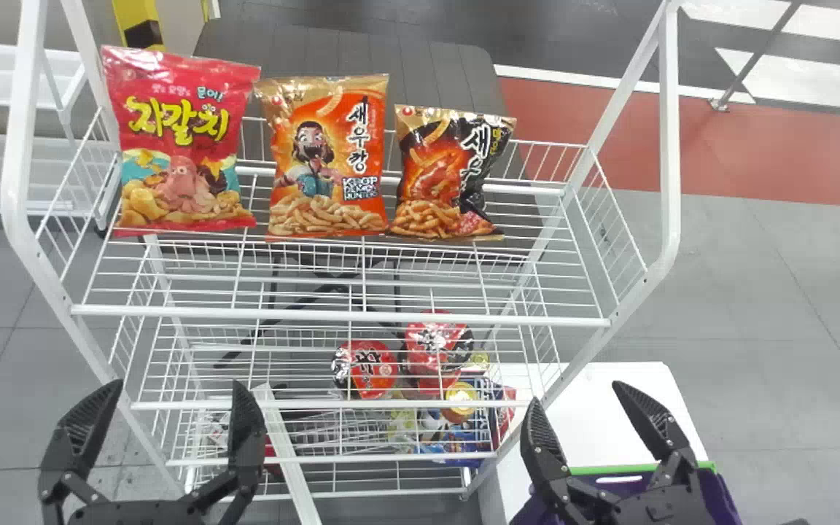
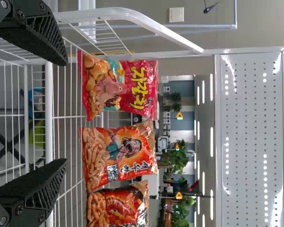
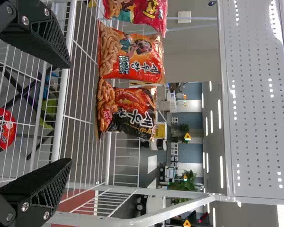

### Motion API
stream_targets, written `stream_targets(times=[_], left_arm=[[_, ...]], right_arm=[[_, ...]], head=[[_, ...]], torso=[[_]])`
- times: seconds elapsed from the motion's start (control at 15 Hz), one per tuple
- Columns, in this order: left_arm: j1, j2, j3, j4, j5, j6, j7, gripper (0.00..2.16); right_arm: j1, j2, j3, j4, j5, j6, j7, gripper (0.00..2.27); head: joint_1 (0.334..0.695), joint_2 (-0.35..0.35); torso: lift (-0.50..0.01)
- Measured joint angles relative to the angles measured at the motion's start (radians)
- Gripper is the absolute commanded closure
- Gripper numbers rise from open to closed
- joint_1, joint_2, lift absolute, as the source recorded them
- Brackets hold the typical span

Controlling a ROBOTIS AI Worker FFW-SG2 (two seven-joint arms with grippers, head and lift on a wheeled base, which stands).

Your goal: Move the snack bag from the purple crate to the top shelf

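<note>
Side by side, two black grippers face a white wire rack, clock positions here read from the middle of the head view. The left gripper [image 1: 178, 390], at eight o'clock, has its fingers spread wide; the right gripper [image 1: 577, 397], between four and five, holds its own just as plainly apart. Behind the right one, in the same direction, sits the green-rimmed purple crate [image 1: 720, 496], beside a white tabletop [image 1: 609, 405]. Red-lidded cups [image 1: 365, 368] occupy a lower tier near six o'clock. Above them, three snack bags stand in a row toward the back of the top shelf [image 1: 347, 316]: a red octopus-print bag [image 1: 179, 138] at ten, an orange shrimp-cracker bag [image 1: 329, 157] near eleven and a black-and-orange shrimp-cracker bag [image 1: 449, 175] between twelve and one. Which of the three is the task's snack bag cannot be told. Farther off, a red floor strip [image 1: 588, 138] runs near two o'clock, and the left wrist view takes in leafy plants [image 2: 179, 156] across the room.
</note>
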Motion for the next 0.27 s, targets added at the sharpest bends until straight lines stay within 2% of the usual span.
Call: stream_targets(times=[0.27], left_arm=[[0.000,-0.001,-0.001,0.000,0.000,0.000,0.000,0.09]], right_arm=[[-0.001,0.000,-0.001,0.002,-0.005,-0.010,0.000,0.12]], head=[[0.695,-0.200]], torso=[[0.008]])
